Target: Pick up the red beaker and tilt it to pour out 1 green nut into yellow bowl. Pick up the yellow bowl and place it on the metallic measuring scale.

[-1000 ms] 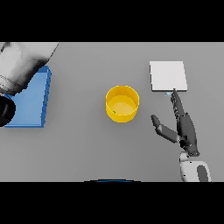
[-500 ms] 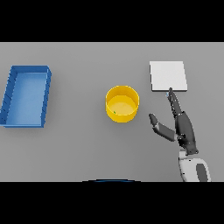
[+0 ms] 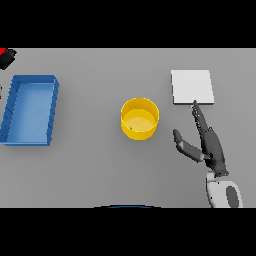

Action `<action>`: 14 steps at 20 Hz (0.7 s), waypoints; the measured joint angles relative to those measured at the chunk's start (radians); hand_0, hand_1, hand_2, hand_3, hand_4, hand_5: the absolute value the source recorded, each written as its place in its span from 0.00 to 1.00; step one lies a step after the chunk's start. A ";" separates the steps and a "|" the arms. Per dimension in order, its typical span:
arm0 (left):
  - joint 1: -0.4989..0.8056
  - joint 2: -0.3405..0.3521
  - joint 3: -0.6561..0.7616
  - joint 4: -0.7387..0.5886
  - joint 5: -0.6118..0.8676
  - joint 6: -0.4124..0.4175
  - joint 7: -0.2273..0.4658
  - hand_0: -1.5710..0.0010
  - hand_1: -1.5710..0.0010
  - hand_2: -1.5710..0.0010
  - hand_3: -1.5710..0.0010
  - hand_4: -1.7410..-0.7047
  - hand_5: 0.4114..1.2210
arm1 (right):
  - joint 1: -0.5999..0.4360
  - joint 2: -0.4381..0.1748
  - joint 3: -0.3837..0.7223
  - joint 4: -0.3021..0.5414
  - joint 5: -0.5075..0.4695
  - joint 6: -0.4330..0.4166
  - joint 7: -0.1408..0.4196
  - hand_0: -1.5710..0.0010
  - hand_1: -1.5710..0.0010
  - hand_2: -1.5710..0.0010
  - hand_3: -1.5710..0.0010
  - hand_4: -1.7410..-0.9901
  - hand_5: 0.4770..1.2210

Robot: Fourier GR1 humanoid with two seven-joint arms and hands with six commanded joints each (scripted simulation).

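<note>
The yellow bowl stands upright at the table's middle with a small green nut inside, near its front left wall. The pale square measuring scale lies flat to the bowl's back right. My right hand is open to the right of the bowl, a short gap away. Its fingers are straight, their tips reach the scale's front edge, and the thumb is spread toward the bowl. At the upper left edge a dark piece, seemingly my left hand, shows beside a sliver of red, perhaps the red beaker.
A blue tray with low walls sits at the left, well apart from the bowl. Grey table lies between the tray, the bowl and the scale.
My left arm, which covered the tray's back left corner, withdrew out of view; now only a dark piece and a red sliver show at the upper left edge. The right hand stayed nearly in place.
</note>
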 measured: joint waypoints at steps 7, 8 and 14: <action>0.263 -0.053 0.007 -0.267 0.063 0.075 0.103 0.00 0.00 0.00 0.00 0.00 0.71 | 0.012 -0.008 0.000 -0.009 0.001 0.004 -0.029 1.00 1.00 1.00 1.00 0.77 0.26; 0.290 -0.059 0.008 -0.289 0.068 0.083 0.113 0.00 0.00 0.00 0.00 0.00 0.63 | 0.016 -0.002 0.005 -0.016 0.005 0.000 -0.015 1.00 1.00 1.00 1.00 0.78 0.26; 0.363 -0.039 0.006 -0.423 0.173 -0.071 0.112 0.52 0.56 0.58 0.57 0.67 0.34 | 0.020 -0.001 0.006 -0.012 0.007 -0.001 -0.010 1.00 1.00 1.00 1.00 0.79 0.26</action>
